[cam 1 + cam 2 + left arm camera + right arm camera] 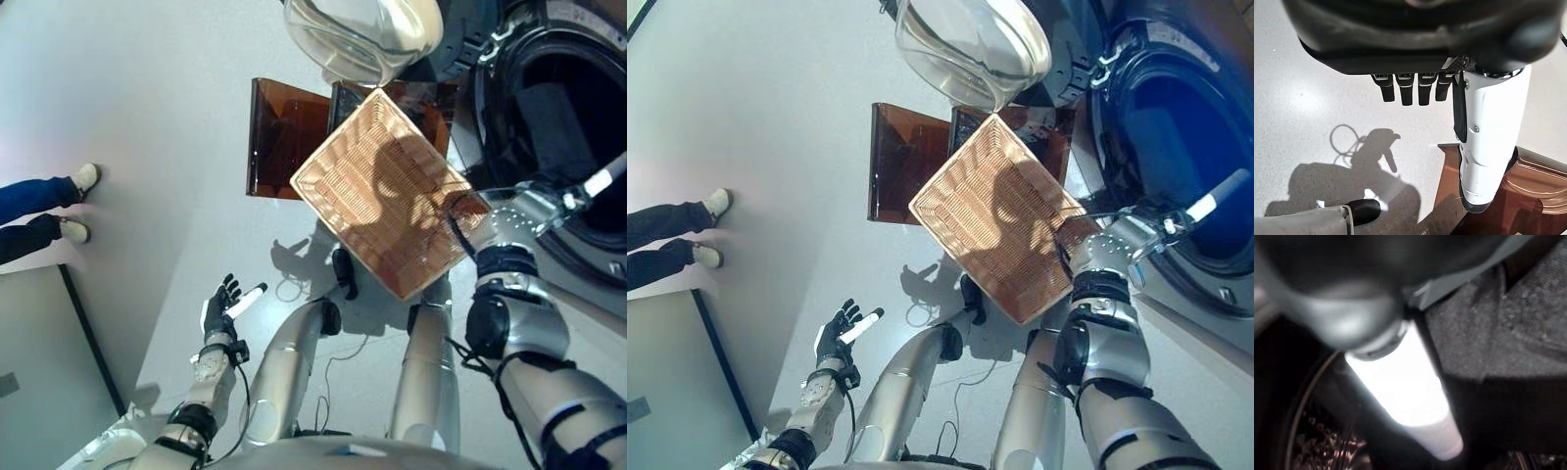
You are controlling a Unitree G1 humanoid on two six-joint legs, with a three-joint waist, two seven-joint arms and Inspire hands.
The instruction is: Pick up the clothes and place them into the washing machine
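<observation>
The washing machine point(598, 259) stands at the right with its drum mouth open, and dark grey cloth point(554, 117) lies inside the drum. In the right wrist view the same grey cloth point(1508, 323) shows close behind the white-covered thumb. My right hand point(554, 206) reaches into the drum mouth, its thumb sticking out past the rim. A woven wicker basket point(382, 191) sits in front of me with nothing in it. My left hand point(220, 308) hangs open low on the left over the floor, holding nothing.
The machine's glass door point(362, 34) hangs open above the basket. Brown see-through boxes point(279, 137) stand behind the basket. A person's legs and white shoes point(44, 211) are at the far left. A grey panel point(39, 352) lies at the lower left.
</observation>
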